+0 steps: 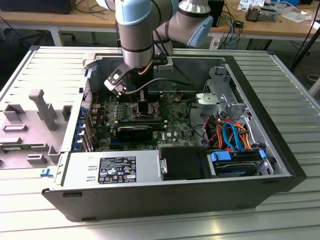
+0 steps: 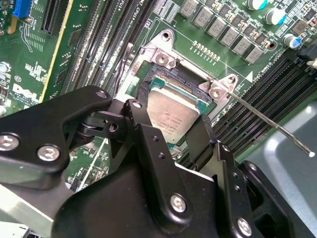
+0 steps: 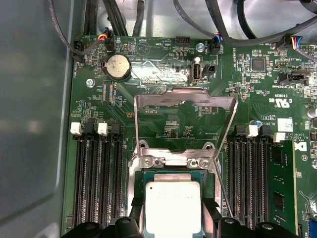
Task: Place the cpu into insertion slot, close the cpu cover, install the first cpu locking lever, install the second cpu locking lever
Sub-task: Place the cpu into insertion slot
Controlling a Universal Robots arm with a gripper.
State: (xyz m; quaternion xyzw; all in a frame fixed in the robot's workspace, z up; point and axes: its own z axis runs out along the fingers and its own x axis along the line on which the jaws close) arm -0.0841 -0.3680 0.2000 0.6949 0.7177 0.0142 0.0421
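Cpu (image 3: 173, 208) is clamped by its two opposite edges between the gripper's (image 3: 173, 220) half-open fingers, lying flat straight beneath the wrist, seemingly just over the insertion slot (image 2: 171, 79) rather than seated; beyond it the cpu cover (image 3: 184, 97) stands swung open, clear of the slot

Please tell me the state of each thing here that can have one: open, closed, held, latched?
cpu: gripped, at the slot; seated or not, unclear.
slot: uncovered.
cover: open, swung up.
levers: unlatched.
gripper: half open, holding cpu.
case: side open.
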